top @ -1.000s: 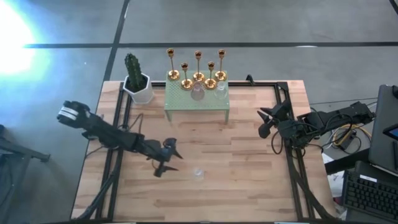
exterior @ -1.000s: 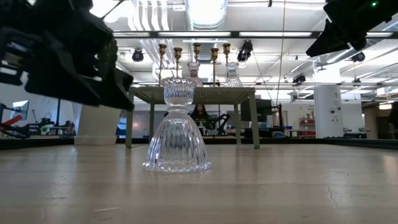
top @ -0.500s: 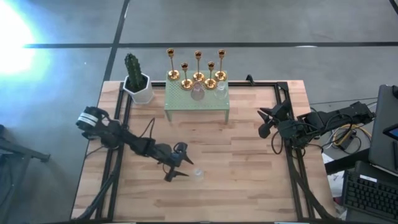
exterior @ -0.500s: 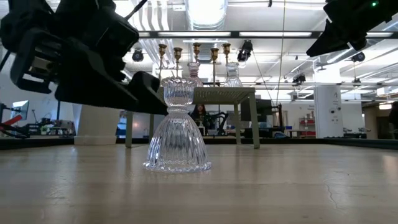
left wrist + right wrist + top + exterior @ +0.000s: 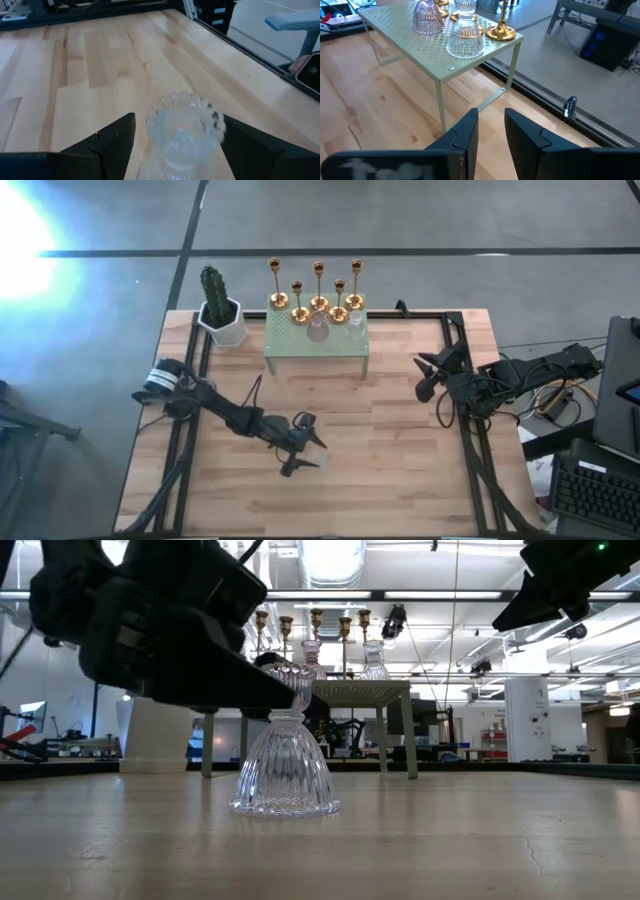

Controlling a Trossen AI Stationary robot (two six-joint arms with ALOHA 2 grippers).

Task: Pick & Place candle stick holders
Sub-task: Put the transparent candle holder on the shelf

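**Now the left hand brackets the clear glass holder**

Over the last second the left arm has swept from the left-centre of the high view toward lower centre. The left hand [image 5: 303, 448] has come right up to the clear glass holder [image 5: 285, 752] that stands alone on the wooden surface [image 5: 400, 470]. In the left wrist view its 2 fingers [image 5: 112, 140] stand wide apart, 1 on each side of the holder's scalloped cup, with bare wood showing between finger and glass. So nothing is clamped yet; my reading is that the approach is about done and closing on the glass is the step in hand.

At upper centre of the high view, 5 gold holders [image 5: 318, 286] and 2 more glass ones sit unmoved on the green stand [image 5: 318, 345], with the cactus [image 5: 214, 292] to its left.

At right-centre the right hand [image 5: 430, 376] has not shifted. It hovers over the surface near the stand; its fingers are nearly together, with a narrow gap and nothing between them.

Hard to make out:
- From above, the clear holder shows only faintly at the dark hand's fingertips.
- In the low view the arm blocks the holder's upper left, so contact there cannot be judged.
- The wrist view cuts off the holder's base.
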